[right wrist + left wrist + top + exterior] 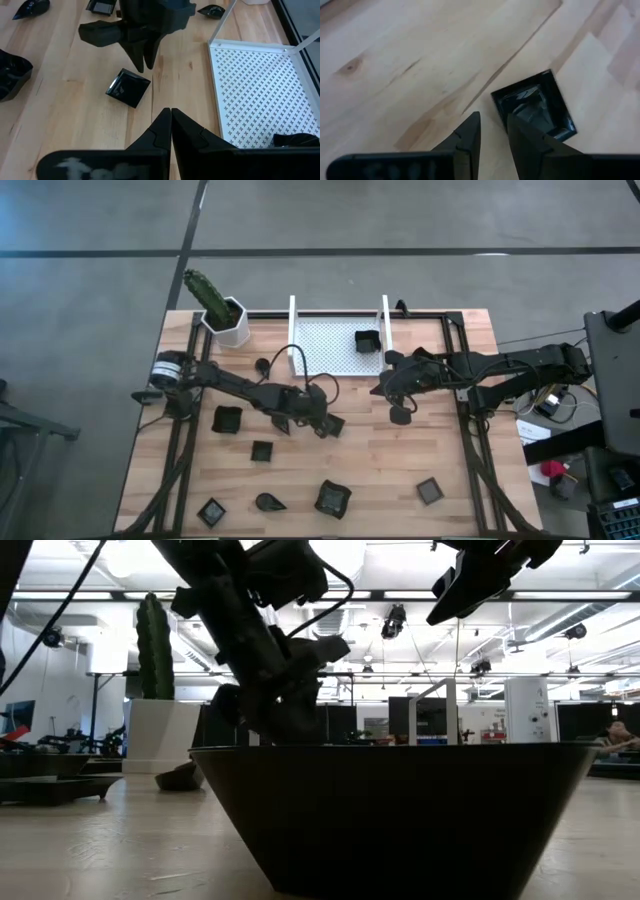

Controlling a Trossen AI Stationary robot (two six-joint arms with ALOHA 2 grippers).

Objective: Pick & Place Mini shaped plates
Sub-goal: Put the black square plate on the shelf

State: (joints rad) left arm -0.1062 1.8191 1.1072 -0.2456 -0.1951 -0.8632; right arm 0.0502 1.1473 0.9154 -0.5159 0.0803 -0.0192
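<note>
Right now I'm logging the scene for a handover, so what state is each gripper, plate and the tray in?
left gripper: fingers slightly apart, empty, poised over the square plate.
right gripper: shut, empty, near the tray.
square plate: flat on the table, not gripped.
white tray: upright, one dark plate in it.
other plates: scattered on the table.
cactus pot: upright at the table's corner.

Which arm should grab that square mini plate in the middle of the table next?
Left. The left gripper, fingers apart, hovers beside the square mini plate; the right gripper is shut and sits nearer the white tray.
</note>
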